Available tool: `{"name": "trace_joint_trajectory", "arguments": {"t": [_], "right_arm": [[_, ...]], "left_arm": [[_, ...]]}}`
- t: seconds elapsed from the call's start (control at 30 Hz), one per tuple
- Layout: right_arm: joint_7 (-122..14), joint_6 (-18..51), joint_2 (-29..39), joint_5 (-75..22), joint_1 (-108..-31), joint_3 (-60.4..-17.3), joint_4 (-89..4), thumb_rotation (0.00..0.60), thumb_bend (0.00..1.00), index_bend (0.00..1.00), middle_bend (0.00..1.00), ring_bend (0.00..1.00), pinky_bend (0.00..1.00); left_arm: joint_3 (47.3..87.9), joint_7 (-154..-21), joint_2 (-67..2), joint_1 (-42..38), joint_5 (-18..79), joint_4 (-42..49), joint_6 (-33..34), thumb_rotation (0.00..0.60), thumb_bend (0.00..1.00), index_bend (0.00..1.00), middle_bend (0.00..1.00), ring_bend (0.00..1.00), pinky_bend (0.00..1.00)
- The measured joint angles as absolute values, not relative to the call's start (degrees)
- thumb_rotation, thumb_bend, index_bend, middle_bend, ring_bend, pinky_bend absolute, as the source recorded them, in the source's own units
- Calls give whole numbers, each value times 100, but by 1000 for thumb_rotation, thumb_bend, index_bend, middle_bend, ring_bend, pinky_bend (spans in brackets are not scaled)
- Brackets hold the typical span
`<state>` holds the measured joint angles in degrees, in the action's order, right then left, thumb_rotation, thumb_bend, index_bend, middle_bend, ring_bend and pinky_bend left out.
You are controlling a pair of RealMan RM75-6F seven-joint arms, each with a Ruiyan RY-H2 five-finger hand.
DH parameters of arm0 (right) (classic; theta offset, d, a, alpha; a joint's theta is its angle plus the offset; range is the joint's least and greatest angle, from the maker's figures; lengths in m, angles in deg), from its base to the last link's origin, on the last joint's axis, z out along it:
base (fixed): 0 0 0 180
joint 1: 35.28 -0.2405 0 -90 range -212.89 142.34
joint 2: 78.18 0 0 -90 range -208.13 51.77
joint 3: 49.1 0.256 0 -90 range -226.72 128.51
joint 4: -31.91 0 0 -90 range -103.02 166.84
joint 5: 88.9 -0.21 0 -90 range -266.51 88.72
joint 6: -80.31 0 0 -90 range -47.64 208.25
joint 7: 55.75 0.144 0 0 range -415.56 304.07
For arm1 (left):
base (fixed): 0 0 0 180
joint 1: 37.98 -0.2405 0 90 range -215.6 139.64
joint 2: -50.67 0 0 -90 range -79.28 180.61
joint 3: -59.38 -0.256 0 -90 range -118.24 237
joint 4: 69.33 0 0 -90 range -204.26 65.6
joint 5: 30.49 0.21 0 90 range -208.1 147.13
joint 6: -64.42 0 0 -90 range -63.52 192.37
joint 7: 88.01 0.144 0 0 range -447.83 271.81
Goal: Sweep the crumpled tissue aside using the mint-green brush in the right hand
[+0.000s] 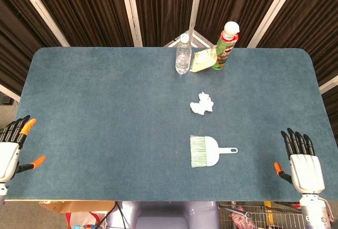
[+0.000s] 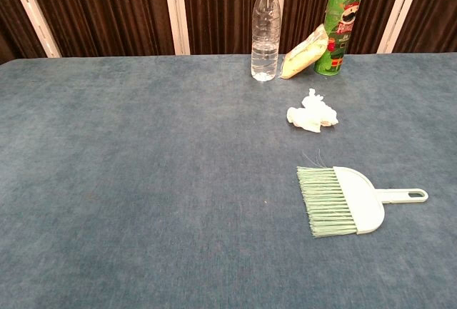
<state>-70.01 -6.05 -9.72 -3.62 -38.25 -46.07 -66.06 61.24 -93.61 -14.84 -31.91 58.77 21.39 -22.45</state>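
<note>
A mint-green brush [image 1: 207, 151] [image 2: 345, 199] lies flat on the blue table, bristles pointing left and its thin handle pointing right. The crumpled white tissue [image 1: 202, 104] [image 2: 312, 113] sits a short way beyond it, apart from the bristles. My right hand [image 1: 303, 164] hovers open above the table's near right edge, well to the right of the brush handle, holding nothing. At the near left edge my left hand [image 1: 12, 147] is open too, fingers spread. Neither hand shows in the chest view.
At the far edge stand a clear water bottle [image 1: 182, 55] [image 2: 265, 28], a yellowish snack bag [image 1: 202, 60] [image 2: 304, 52] and a green chip can [image 1: 225, 46] [image 2: 341, 20]. A cardboard box [image 1: 68, 206] lies on the floor below the table's near edge.
</note>
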Motion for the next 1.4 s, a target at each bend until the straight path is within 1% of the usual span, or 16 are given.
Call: {"name": "trace_joint_trajectory", "arguments": {"t": [0.5, 0.53, 0.6, 0.67, 0.7, 0.73, 0.77, 0.8, 0.87, 0.93, 1.0, 1.1, 1.27, 1.4], "right_arm": [[-6951, -471, -992, -367, -3865, -4634, -6695, 600, 315, 0, 0, 1, 0], [-6951, -446, -992, -375, -3876, -4633, -6710, 600, 315, 0, 20, 31, 25], [-6951, -381, -994, -392, -3913, -4624, -6745, 600, 315, 0, 150, 179, 187], [-6967, -290, -995, -408, -3974, -4602, -6774, 600, 315, 0, 408, 444, 466], [-6997, -240, -993, -419, -4012, -4587, -6784, 600, 315, 0, 487, 522, 533], [-7046, -162, -986, -441, -4067, -4565, -6801, 600, 315, 2, 590, 621, 610], [-7076, -99, -977, -464, -4107, -4549, -6815, 600, 315, 21, 675, 704, 668], [-7104, -30, -965, -492, -4149, -4532, -6831, 600, 315, 46, 720, 747, 697], [-7178, 139, -928, -568, -4252, -4494, -6874, 600, 315, 154, 819, 840, 757], [-7291, 323, -868, -657, -4372, -4452, -6910, 600, 315, 218, 876, 892, 782], [-7435, 491, -792, -753, -4484, -4413, -6918, 600, 316, 227, 897, 913, 789], [-7737, 769, -599, -981, -4674, -4354, -6915, 600, 315, 239, 909, 925, 796], [-8233, 1138, -173, -1421, -4931, -4307, -6834, 600, 315, 313, 924, 935, 797], [-8548, 1289, 172, -1709, -5073, -4289, -6668, 600, 315, 322, 928, 939, 797]], "left_arm": [[6127, -9382, -1470, -3214, 5869, 2151, -2278, 600, 0, 0, 0, 0, 17], [6127, -9378, -1470, -3212, 5872, 2149, -2275, 600, 0, 0, 0, 0, 17], [6127, -9379, -1470, -3212, 5871, 2150, -2275, 600, 0, 0, 0, 0, 17], [6135, -9386, -1469, -3214, 5865, 2151, -2285, 600, 0, 0, 0, 0, 17], [6140, -9387, -1469, -3214, 5863, 2152, -2290, 600, 0, 0, 0, 0, 17], [6144, -9385, -1469, -3213, 5860, 2152, -2291, 600, 0, 0, 0, 0, 17], [6146, -9382, -1470, -3211, 5861, 2152, -2291, 600, 0, 0, 0, 0, 17], [6149, -9379, -1471, -3208, 5863, 2153, -2290, 600, 0, 0, 0, 0, 17], [6151, -9369, -1475, -3202, 5867, 2155, -2286, 600, 0, 0, 0, 0, 17], [6150, -9358, -1478, -3193, 5876, 2159, -2276, 600, 0, 0, 0, 0, 17], [6146, -9356, -1478, -3189, 5888, 2160, -2273, 600, 0, 0, 0, 0, 17], [6142, -9380, -1470, -3194, 5892, 2161, -2280, 600, 0, 0, 0, 0, 17], [6148, -9442, -1453, -3194, 5905, 2157, -2297, 600, 0, 0, 0, 0, 17], [6131, -9468, -1444, -3189, 5923, 2153, -2278, 600, 0, 0, 0, 0, 17]]}}
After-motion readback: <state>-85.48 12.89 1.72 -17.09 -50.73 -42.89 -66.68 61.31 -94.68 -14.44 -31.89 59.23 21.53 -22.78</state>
